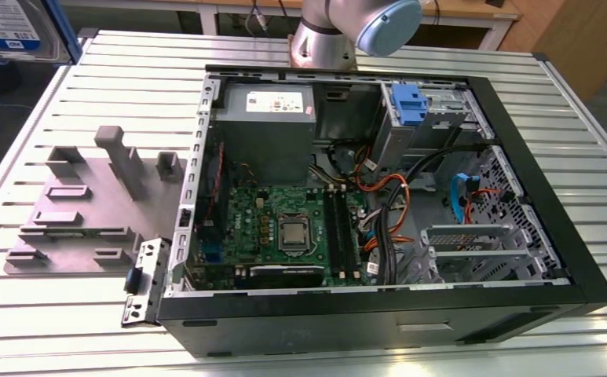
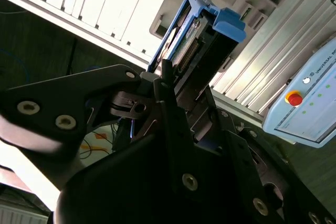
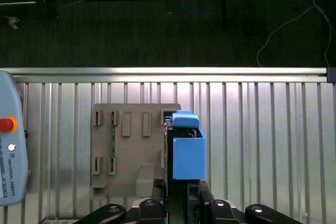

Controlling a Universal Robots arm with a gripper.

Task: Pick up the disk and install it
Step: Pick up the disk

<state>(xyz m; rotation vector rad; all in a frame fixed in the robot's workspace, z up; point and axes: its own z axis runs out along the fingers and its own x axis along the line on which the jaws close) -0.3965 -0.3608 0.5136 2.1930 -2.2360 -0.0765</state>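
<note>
My gripper point(image 3: 177, 195) has its fingers closed on the disk point(image 3: 189, 156), whose long axis runs straight out from them. The open computer case point(image 1: 366, 310) lies to the exterior view's right.

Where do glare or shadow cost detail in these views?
Second wrist view: the slatted metal table blows out white, the black tool sits in shadow. First wrist view: floor near black, blue-railed silver-grey disk clear. Exterior view: evenly lit.

One silver-grey metal disk with blue plastic side rails point(image 3: 188, 153), one black pincer point(image 3: 178, 186), one open black computer tower case point(image 1: 387, 314), one grey moulded fixture plate point(image 1: 83, 212), one slatted aluminium table point(image 1: 586, 133), one pale-blue control pendant point(image 3: 10, 171) bearing one red button point(image 3: 6, 124).
</note>
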